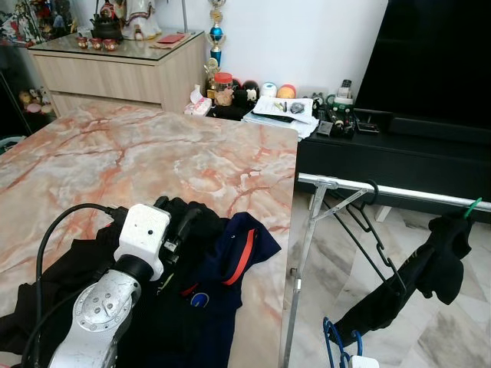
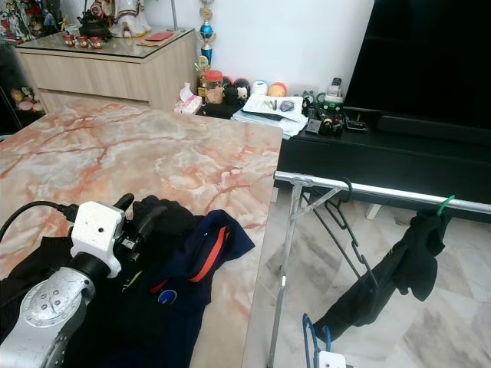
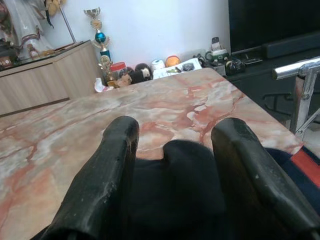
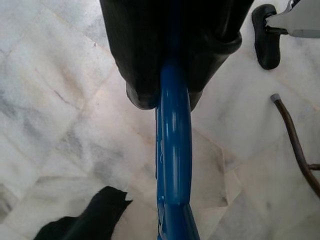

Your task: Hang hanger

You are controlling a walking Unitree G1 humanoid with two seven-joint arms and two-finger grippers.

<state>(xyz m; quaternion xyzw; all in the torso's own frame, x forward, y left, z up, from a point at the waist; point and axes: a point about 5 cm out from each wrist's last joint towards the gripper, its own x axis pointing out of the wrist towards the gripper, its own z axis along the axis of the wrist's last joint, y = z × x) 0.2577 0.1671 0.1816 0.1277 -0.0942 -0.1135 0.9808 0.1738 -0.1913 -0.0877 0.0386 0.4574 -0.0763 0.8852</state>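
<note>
Our left gripper [image 3: 172,165] spreads released over dark clothes [image 1: 230,261] at the marble tabletop's [image 1: 153,153] near edge; our right gripper [image 4: 172,75] clenches the blue hanger [image 4: 173,165] above the floor, below the rack's rail [image 1: 406,192].

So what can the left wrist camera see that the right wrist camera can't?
The left wrist view alone shows the left gripper with jaws open around a fold of dark clothing on the marble table, with a trophy behind. The right wrist view alone shows the right gripper with jaws shut on a blue hanger above the pale floor tiles. Both show two black fingers and some dark cloth.
</note>
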